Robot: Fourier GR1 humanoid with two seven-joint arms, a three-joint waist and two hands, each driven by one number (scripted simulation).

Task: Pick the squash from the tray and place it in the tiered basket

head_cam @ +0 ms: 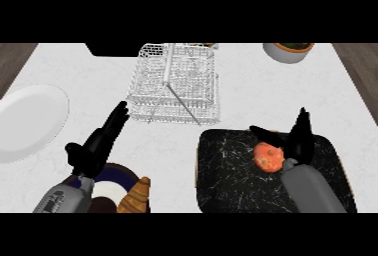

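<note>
Right hand [294,142] sits over the black marbled tray [229,175] at the lower right, its fingers straight and spread, thumb reaching out to the left. The orange squash [268,157] lies on the tray just left of the palm, between the thumb and the fingers, which are not curled around it. Left hand [92,147] shows at the lower left, open with its fingers straight and pointing up and away, holding nothing. Beside its forearm, at the near edge, a dark blue plate [118,176] with a white centre carries a brown croissant [136,196]. Further back on the pale marbled surface [288,95], a white plate [29,120] lies at the left edge. Beyond the tray, in the middle, stands the white wire tiered basket [175,85], well apart from the squash. At the far right corner sits a grey bowl [286,51] with something green inside.
</note>
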